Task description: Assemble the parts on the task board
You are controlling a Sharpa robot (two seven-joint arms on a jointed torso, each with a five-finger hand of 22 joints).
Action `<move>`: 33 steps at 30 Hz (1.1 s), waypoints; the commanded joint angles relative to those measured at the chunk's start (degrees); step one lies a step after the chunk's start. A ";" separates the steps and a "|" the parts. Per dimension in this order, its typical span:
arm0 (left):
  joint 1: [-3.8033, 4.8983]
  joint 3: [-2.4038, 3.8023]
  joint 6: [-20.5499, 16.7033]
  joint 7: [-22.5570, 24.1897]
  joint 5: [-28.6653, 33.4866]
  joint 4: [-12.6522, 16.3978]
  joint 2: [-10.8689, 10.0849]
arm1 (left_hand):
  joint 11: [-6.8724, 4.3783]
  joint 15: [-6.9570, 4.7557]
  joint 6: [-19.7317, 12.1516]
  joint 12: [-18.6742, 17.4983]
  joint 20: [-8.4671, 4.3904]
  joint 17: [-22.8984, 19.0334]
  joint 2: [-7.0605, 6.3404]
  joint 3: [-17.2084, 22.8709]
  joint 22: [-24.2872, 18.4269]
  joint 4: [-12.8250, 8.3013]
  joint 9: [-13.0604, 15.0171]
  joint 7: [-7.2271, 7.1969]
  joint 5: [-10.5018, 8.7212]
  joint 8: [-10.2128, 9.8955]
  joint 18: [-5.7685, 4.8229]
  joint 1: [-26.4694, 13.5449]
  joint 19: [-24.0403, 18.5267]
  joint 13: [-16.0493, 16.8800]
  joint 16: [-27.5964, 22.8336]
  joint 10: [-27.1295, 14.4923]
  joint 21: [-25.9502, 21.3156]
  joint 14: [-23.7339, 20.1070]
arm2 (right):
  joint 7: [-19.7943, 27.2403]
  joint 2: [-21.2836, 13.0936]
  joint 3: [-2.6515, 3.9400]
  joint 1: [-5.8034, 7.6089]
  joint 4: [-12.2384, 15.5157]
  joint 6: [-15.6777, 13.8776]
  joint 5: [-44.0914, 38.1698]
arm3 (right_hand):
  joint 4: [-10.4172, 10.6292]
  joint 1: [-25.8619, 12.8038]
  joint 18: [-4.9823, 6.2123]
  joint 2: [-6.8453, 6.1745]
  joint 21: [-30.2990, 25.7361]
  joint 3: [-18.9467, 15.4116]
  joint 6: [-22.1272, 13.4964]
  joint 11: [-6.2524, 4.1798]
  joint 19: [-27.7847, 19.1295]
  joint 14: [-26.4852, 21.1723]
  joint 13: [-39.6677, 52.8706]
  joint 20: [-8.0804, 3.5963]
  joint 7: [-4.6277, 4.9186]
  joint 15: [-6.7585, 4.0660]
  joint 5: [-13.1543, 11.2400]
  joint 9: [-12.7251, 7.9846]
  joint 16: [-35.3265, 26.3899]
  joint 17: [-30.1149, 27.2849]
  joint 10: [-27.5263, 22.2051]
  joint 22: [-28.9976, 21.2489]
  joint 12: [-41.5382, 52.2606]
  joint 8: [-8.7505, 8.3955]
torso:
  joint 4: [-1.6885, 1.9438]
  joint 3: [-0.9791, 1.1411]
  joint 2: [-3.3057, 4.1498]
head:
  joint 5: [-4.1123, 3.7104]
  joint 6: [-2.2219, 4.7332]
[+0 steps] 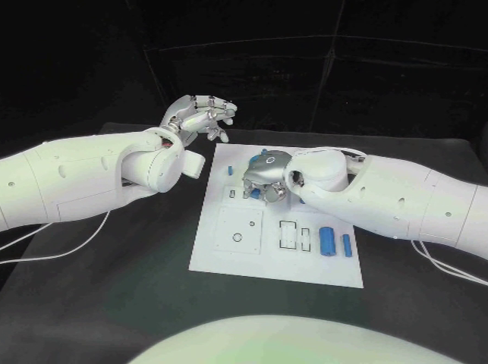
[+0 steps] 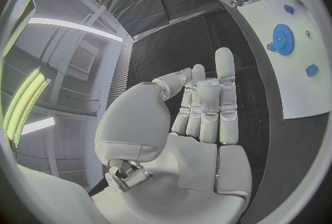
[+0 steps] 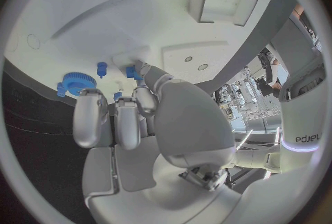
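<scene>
Black table (image 1: 112,303); left hand (image 1: 200,115) empty, fingers apart; right hand (image 1: 263,176) pinching small blue part (image 3: 131,72).

A black worktop (image 1: 124,280) is stretching across the scene, its surface slightly wrinkled. Behind its far edge, dark curtain panels (image 1: 310,68) are hanging as a backdrop, creased in places. Long strip lights (image 2: 76,26) are glowing overhead, and a pale wall vent (image 2: 82,59) is showing nearby.
</scene>
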 commanded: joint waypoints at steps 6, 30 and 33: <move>0.06 0.03 0.56 -0.11 0.05 -0.05 0.06 | 0.00 -0.08 0.18 -0.11 0.11 -0.11 0.35 -0.06 -0.08 -0.36 -0.10 0.35 0.16 -0.13 0.37 0.44 0.49 -0.12 -0.24 -0.34 -0.27 -0.40 | 1.07 -0.81 -0.61 -0.56 -0.33 -0.55 -0.53 | 0.21 -0.69 -0.05 0.44 0.51 0.53 2.77 0.50 0.65 4.03 0.16 0.18 0.85 0.56 -0.29 0.74 0.26 6.51 0.09 3.31 0.40 0.62 | -0.04 0.00 -0.02 | -0.02 -0.02; 0.04 0.02 1.21 -0.50 0.05 -0.45 -0.29 | 0.03 -0.07 0.11 -0.11 0.11 -0.18 0.30 -0.06 -0.12 -0.45 -0.18 0.39 0.15 -0.16 0.37 0.43 0.52 -0.22 -0.26 -0.42 -0.31 -0.42 | 9.67 -8.05 -0.47 -0.54 6.85 -22.64 16.87 | 2.85 -4.51 -0.83 -1.00 2.51 -1.71 3.87 1.03 3.32 4.07 -0.57 1.08 1.39 1.48 2.81 0.57 0.33 6.69 -0.13 6.45 -0.31 0.19 | -0.07 -0.01 -0.14 | 0.04 0.57; -0.02 0.01 1.76 -0.53 0.05 -0.66 -0.28 | 0.12 0.00 -0.05 -0.25 0.14 -0.47 0.12 -0.15 -0.20 -0.58 -0.36 0.50 0.12 -0.24 0.35 0.29 0.55 -0.49 -0.42 -0.71 -0.40 -0.53 | 10.55 -9.56 -0.42 -0.53 8.35 -24.24 20.41 | 2.96 -4.52 -0.88 -1.05 2.64 -1.82 3.89 1.05 3.49 4.10 -0.51 1.11 1.42 1.50 3.15 0.55 0.42 6.81 -0.08 6.65 -0.26 0.14 | -0.17 -0.02 -0.19 | 0.07 0.93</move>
